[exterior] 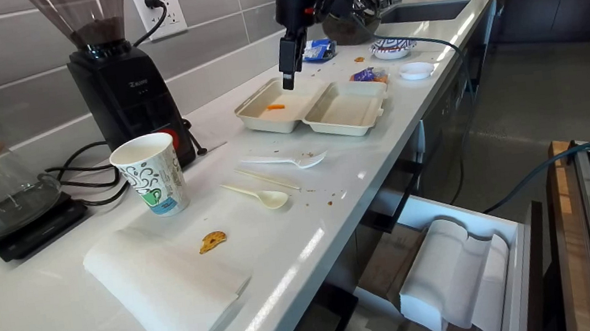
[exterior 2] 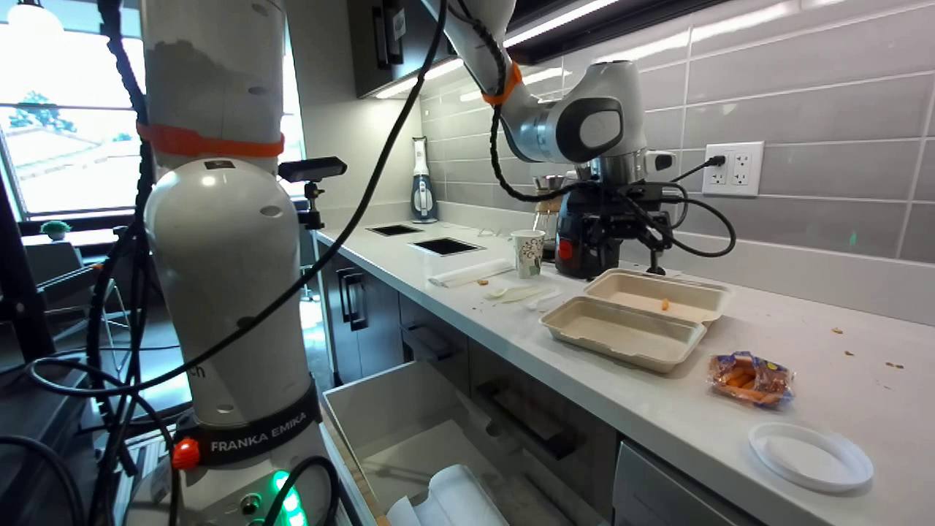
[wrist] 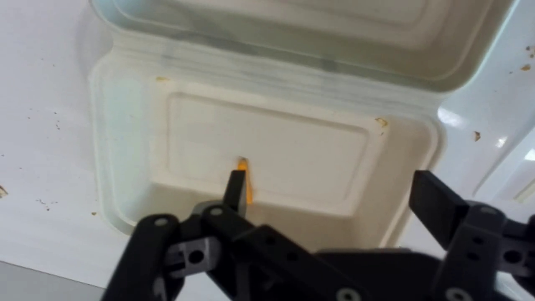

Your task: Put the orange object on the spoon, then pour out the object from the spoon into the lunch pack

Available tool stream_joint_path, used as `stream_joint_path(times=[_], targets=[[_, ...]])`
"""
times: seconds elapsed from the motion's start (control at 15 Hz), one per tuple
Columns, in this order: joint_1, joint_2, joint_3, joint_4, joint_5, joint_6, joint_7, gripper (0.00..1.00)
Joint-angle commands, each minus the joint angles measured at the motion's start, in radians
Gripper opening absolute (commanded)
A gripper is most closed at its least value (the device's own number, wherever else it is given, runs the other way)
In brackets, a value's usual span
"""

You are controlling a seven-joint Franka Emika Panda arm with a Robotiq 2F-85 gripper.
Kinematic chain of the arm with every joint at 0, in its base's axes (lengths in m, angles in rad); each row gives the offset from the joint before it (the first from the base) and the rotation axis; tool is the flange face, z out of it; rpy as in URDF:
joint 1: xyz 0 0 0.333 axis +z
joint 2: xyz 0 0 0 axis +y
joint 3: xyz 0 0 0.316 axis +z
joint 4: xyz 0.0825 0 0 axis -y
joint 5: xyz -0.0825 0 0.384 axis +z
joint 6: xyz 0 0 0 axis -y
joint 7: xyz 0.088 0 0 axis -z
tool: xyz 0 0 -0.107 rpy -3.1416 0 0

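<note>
Bright orange, slim and small, the orange object (exterior: 275, 106) lies on the floor of the lunch pack (exterior: 345, 107), in the half nearer the tiled wall (exterior 2: 811, 109). Above that half hangs the gripper (wrist: 330, 179), its fingers (wrist: 434, 205) spread far apart; one hides part of the orange object in the wrist view, and I couldn't swear whether the two touch. The lunch pack is cream, its shallow halves laid flat on the counter (exterior: 23, 313), with brown crumbs (wrist: 381, 122) beside the orange object's spot. Between the lunch pack and the pale spoon (exterior: 273, 199) lie a white plastic utensil (exterior: 286, 160) and a slim pale stick (exterior: 267, 179). Farther along, a flat brownish scrap (exterior: 212, 241) sits just beside a folded white sheet (exterior: 165, 291), near a patterned paper cup (exterior: 152, 179), a black coffee grinder (exterior: 126, 101) and a glass carafe (exterior: 4, 201). Past the lunch pack's opposite end I see a clear packet (exterior 2: 752, 380) with orange pieces inside, then a round white dish (exterior 2: 811, 456). Below, a pulled-out drawer (exterior 2: 383, 413) holds rolled white paper (exterior: 441, 276).
</note>
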Motion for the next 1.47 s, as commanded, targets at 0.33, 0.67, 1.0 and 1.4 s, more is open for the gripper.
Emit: stream_joint_path(times=[0.33,0.67,1.0,1.4], targets=[[-0.028,0.143,0.040,0.144,-0.148,-0.014,0.192,1.00],[-0.044,0.200,0.064,0.198,-0.139,-0.017,0.186,1.00],[-0.050,0.249,0.065,0.239,-0.166,-0.016,0.194,1.00],[-0.069,0.298,0.071,0.282,-0.165,-0.011,0.187,1.00]])
